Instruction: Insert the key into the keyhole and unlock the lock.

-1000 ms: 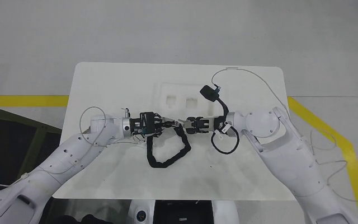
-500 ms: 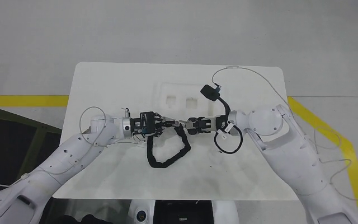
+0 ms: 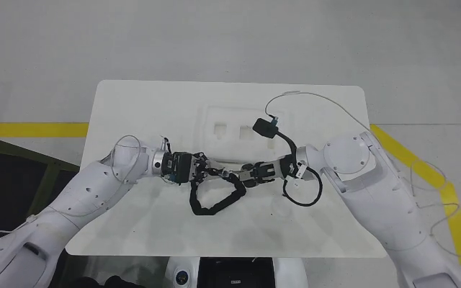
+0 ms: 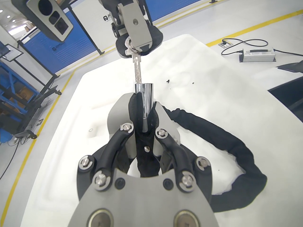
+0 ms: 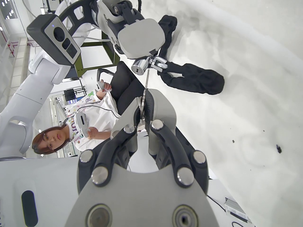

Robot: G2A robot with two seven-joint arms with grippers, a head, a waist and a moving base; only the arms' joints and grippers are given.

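Note:
My left gripper (image 4: 144, 106) is shut on the chrome lock cylinder (image 4: 144, 95), whose black sleeved chain (image 4: 227, 140) loops down onto the white table (image 3: 144, 108). Facing it, my right gripper (image 5: 142, 96) is shut on the silver key (image 5: 146, 81). In the left wrist view the key (image 4: 137, 68) points at the cylinder's end and its tip touches the rim. In the right wrist view the blade sits just beside the keyhole face (image 5: 138, 68); whether it is inside I cannot tell. From above, the left gripper (image 3: 213, 171) and right gripper (image 3: 239, 176) meet over the chain (image 3: 216, 200).
A white foam tray (image 3: 230, 126) with shallow recesses lies on the table behind the grippers. A thin white cable (image 3: 317, 97) arcs over the far right corner. The table's front edge runs close below the chain loop.
Both grippers have shifted toward the table's front, and the line from key to lock now slants. The left wrist has rolled and drawn back a little. The chain still hangs from the lock.

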